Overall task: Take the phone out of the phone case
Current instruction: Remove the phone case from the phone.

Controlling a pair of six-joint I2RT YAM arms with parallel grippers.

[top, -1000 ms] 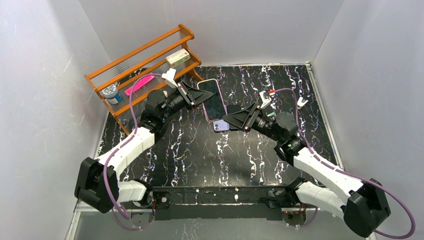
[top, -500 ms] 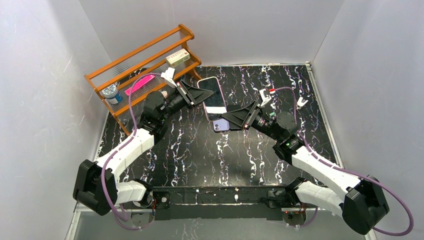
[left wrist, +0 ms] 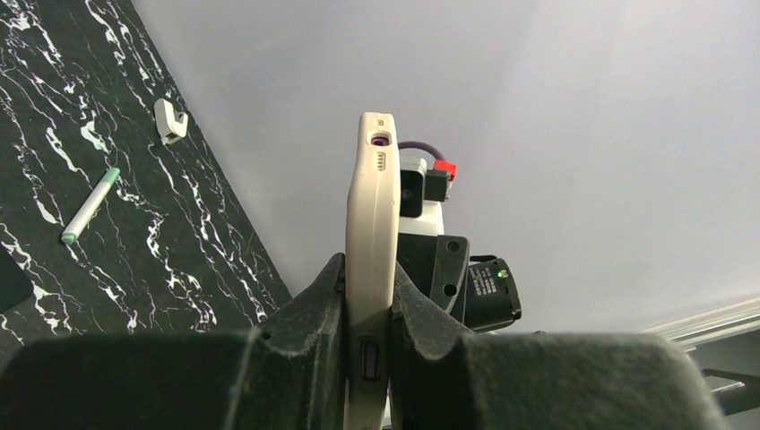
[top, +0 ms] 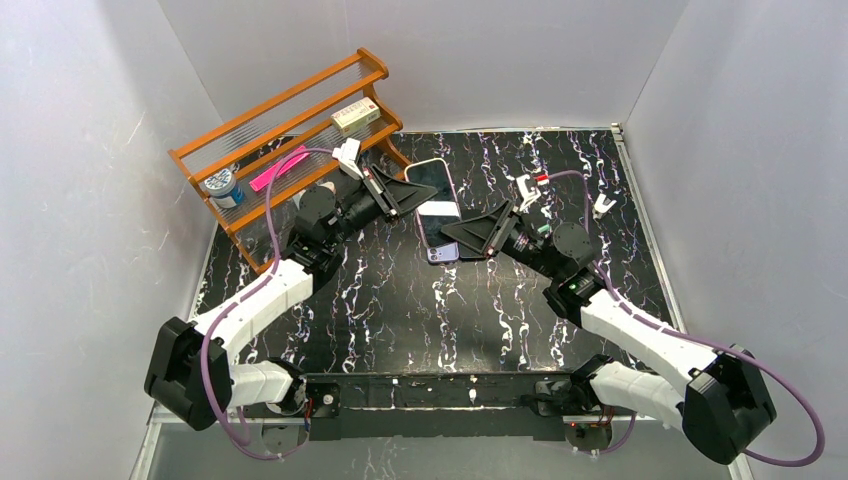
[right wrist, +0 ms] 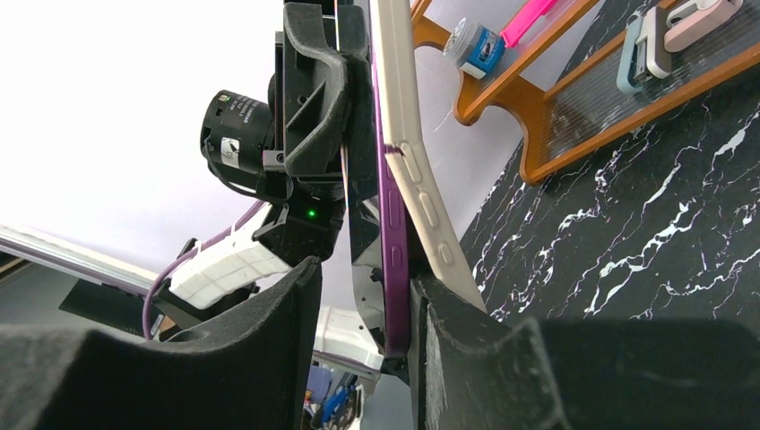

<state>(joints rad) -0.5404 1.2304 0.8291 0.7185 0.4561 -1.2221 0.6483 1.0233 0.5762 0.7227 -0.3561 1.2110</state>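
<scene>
The phone, dark-screened with a purple body (top: 441, 250), sits in a cream case (top: 432, 180) and is held in the air above the table's middle. My left gripper (top: 405, 195) is shut on the case's top end; in the left wrist view the case (left wrist: 372, 206) stands edge-on between the fingers of the left gripper (left wrist: 367, 291). My right gripper (top: 470, 232) is open around the lower end. In the right wrist view the purple phone edge (right wrist: 394, 260) lies against one finger (right wrist: 448, 331), with the case (right wrist: 408, 116) splayed away from it. The other finger (right wrist: 269, 331) is apart from it.
A wooden rack (top: 285, 95) stands at the back left with a blue-labelled jar (top: 222, 186), a pink item (top: 278, 168) and a small box (top: 355, 116). A white hook (top: 603, 205) lies at the back right. A green-tipped pen (left wrist: 90, 206) lies on the black marble table (top: 400, 310).
The phone is still held at about the same place and tilt. The phone's lower end now stands away from the case.
</scene>
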